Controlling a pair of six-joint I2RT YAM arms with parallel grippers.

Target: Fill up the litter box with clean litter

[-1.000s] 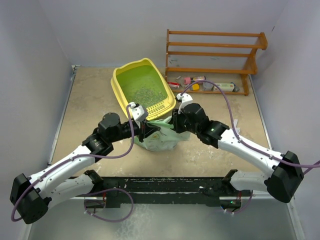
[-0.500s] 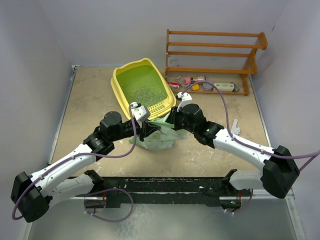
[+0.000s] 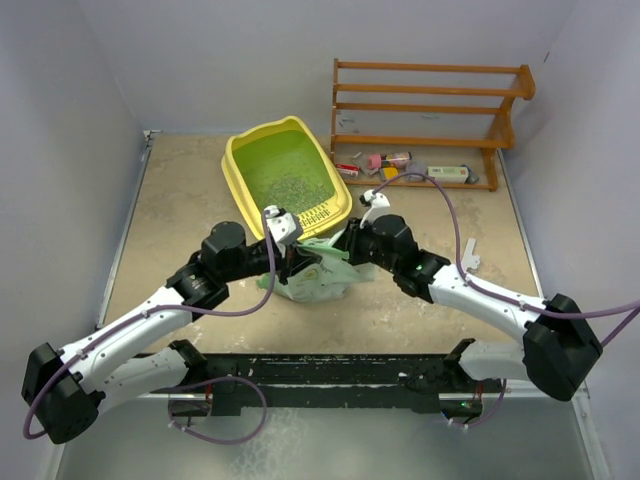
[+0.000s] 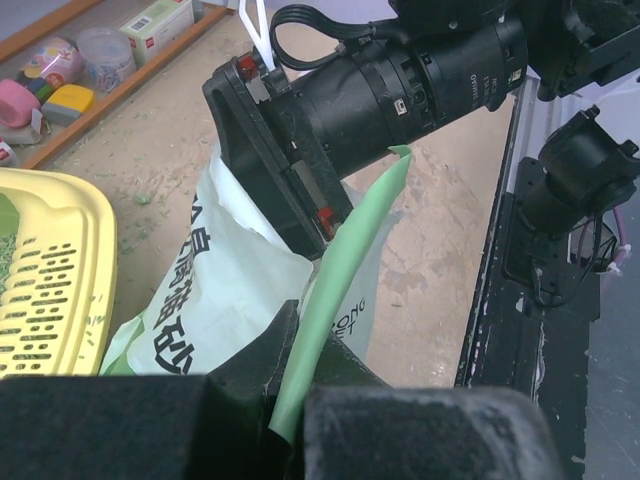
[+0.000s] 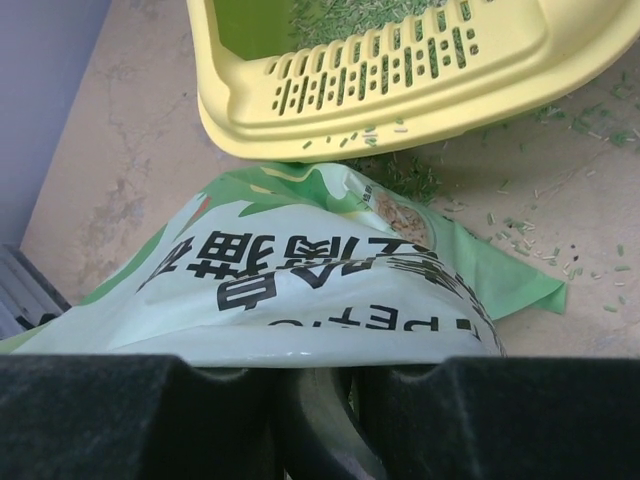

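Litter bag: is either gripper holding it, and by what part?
Both. The left gripper pinches the bag's folded green edge; the right gripper clamps its printed upper edge.

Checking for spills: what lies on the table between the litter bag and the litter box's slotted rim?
Spilled litter granules, seen in the right wrist view, scattered on the table between the bag and the litter box.

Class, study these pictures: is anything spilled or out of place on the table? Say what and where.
Yes. Loose litter lies scattered on the table just outside the litter box, beside its slotted rim and near the bag. It belongs inside the box, so it reads as spillage.
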